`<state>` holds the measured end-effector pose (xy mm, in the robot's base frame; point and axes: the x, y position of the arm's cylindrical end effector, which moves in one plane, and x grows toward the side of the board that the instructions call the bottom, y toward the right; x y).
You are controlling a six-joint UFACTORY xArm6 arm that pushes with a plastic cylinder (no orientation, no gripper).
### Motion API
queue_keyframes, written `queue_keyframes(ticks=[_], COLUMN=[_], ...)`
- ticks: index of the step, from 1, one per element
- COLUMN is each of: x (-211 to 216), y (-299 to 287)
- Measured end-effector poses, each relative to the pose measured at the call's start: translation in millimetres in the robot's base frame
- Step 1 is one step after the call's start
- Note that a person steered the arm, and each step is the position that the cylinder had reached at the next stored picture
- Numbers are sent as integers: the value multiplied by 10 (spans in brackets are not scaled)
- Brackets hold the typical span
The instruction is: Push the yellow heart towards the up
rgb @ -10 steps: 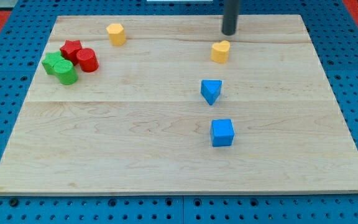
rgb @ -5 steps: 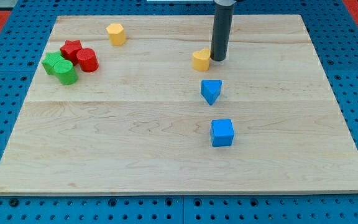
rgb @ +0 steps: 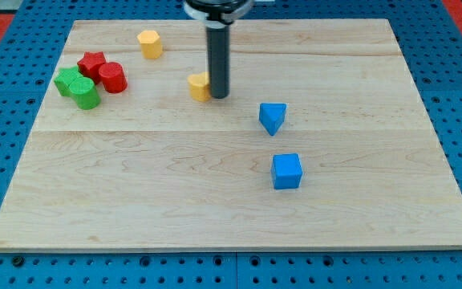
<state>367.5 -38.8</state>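
1. Pale wooden surface [rgb: 215,201] on a blue pegboard.
2. My tip [rgb: 218,97], the tool, is a bare rod: no jaws, holding nothing. It touches the yellow heart [rgb: 200,86] from the heart's 3 o'clock side.
3. Yellow heart lies upper-centre, almost fully visible beside the rod, well short of the top edge. Judgement: upward push not visibly achieved; contact side favours travel toward 9 o'clock, so the tip needs to get to 6 o'clock of the heart.
4. Neighbours: second yellow block [rgb: 149,43] at 11 o'clock of the heart, shape unclear; red blocks [rgb: 103,72] and green blocks [rgb: 76,87] clustered at 9 o'clock; blue wedge-like block [rgb: 272,117] and blue cube [rgb: 286,171] at 4–5 o'clock.
5. Path toward 12 o'clock looks free of blocks.
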Motion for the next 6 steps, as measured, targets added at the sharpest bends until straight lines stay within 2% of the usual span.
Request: queue_keyframes(ticks=[2, 3, 4, 5, 6], x=[-416, -418, -231, -299, -554], y=[-745, -876, -877, -1010, -1178])
